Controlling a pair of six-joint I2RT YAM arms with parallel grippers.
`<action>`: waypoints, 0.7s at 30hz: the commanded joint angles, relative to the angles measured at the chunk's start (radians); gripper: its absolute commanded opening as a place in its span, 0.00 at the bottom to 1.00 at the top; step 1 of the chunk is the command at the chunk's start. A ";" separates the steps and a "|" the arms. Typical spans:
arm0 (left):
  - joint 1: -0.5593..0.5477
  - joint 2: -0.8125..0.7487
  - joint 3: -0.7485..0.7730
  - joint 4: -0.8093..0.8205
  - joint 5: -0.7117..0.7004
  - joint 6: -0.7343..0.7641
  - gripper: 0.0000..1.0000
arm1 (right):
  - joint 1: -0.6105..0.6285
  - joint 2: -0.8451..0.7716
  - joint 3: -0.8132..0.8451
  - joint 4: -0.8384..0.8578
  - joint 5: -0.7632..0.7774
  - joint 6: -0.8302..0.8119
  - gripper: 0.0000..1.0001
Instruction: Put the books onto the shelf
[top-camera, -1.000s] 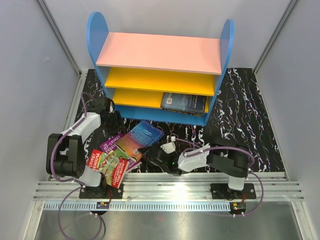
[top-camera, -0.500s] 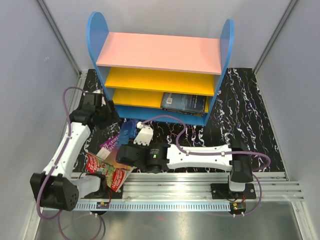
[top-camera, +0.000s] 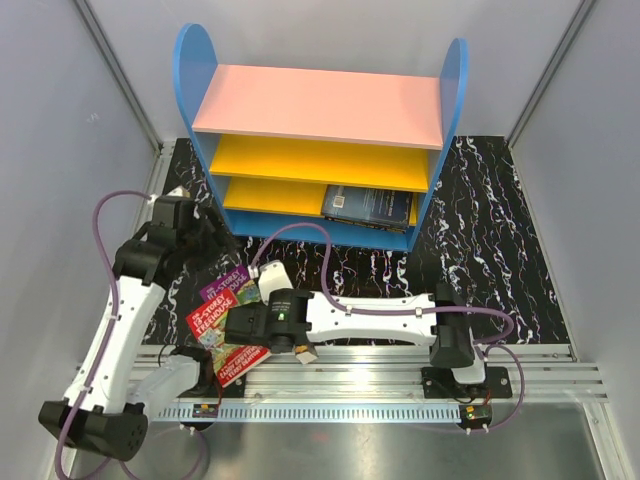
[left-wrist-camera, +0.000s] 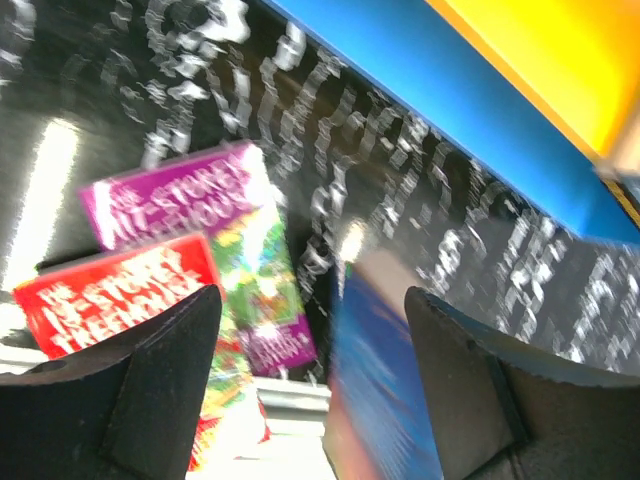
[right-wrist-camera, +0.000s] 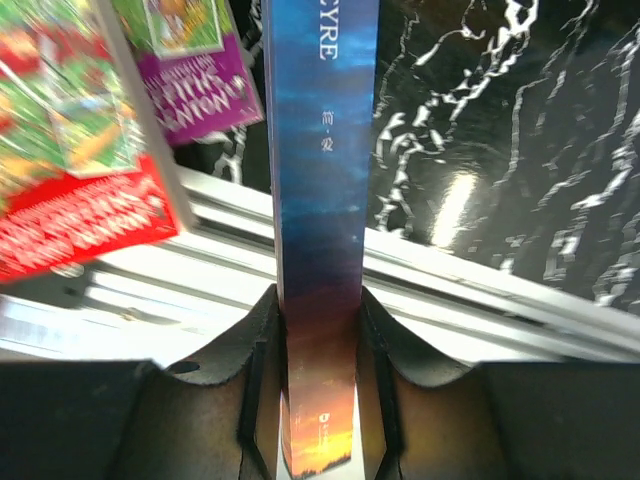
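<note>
From above, my left gripper (top-camera: 212, 236) sits at the left front corner of the shelf (top-camera: 315, 105). Left wrist: it's spread wide, empty, over the red Treehouse book (left-wrist-camera: 110, 295). Right wrist: right gripper (right-wrist-camera: 320, 330) pinches the Jane Eyre book (right-wrist-camera: 320, 150), bare tabletop (right-wrist-camera: 500, 120) beside.

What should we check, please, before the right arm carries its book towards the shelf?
1. Right fingers gripping the blue book: ok, it is clamped edge-on between both.
2. Left fingers empty: ok, open with nothing between them.
3. Space on the shelf: ok, only a dark book lies flat at the right of the lower yellow board.
4. Left fingers clear of the route: cannot tell; they hover near the shelf's left panel.
5. Red book and purple book clear of the held one: cannot tell; they lie close beside it on the table.
</note>
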 joint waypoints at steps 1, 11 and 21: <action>-0.078 0.101 0.155 -0.094 0.085 -0.063 0.80 | 0.010 -0.030 0.100 -0.109 0.081 -0.155 0.00; -0.220 0.240 0.279 -0.200 0.196 -0.127 0.83 | 0.009 -0.075 0.138 -0.150 0.147 -0.242 0.00; -0.270 0.189 0.047 -0.006 0.412 -0.201 0.84 | 0.009 -0.110 0.142 -0.225 0.200 -0.155 0.00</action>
